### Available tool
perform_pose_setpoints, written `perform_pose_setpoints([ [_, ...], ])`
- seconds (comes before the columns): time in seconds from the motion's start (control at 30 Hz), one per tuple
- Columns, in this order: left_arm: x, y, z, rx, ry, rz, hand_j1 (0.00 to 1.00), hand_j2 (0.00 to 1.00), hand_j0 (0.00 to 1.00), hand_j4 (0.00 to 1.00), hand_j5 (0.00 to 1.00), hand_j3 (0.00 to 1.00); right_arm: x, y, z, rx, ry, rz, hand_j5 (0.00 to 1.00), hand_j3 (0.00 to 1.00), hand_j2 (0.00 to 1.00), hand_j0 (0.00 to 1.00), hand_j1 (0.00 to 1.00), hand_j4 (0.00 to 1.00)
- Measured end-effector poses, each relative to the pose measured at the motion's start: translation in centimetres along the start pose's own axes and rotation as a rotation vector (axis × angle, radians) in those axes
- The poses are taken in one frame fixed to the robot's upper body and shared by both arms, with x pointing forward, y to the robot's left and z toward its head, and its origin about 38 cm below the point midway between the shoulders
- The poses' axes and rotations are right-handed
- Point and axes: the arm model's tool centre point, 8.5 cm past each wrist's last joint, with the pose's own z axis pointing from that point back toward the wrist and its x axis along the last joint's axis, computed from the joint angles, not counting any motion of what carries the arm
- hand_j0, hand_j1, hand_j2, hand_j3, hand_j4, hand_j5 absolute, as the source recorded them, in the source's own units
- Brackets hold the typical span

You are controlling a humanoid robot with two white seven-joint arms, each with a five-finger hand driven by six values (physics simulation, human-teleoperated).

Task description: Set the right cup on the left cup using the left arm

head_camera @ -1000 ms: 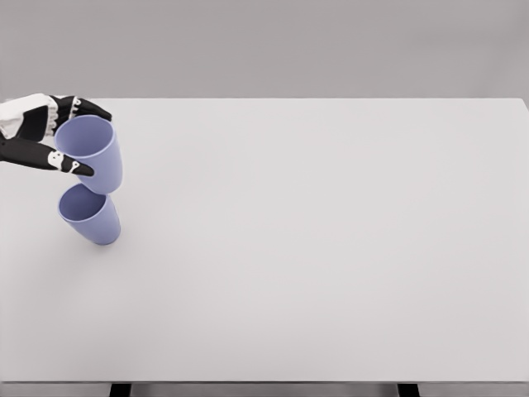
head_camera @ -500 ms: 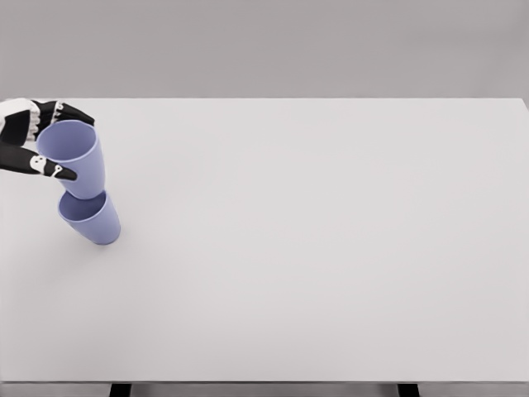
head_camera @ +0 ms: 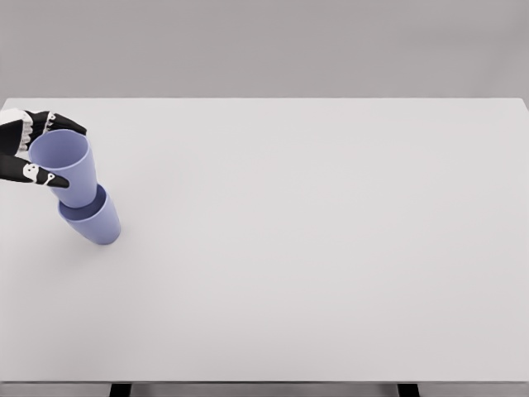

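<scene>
At the table's (head_camera: 314, 248) far left I see my left hand (head_camera: 29, 149) gripping the upper cup (head_camera: 66, 168), its base above the lower cup (head_camera: 92, 222) standing there

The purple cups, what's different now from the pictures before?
The left hand moved the upper cup down and leftward, so its base now is above the mouth of the lower cup. The hand kept its grip throughout. The lower cup stayed where it was on the table.
</scene>
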Motion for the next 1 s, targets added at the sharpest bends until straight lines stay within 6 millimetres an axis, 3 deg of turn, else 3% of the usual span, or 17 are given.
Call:
perform_pose_setpoints([
  [1.0,0.5,0.2,1.4,-0.006,0.016,-0.009,0.69,0.69,0.69,0.69,0.69,0.69,0.0,0.0,0.0,0.000,0.000,0.000,1.00,1.00,1.00,1.00,1.00,1.00],
])
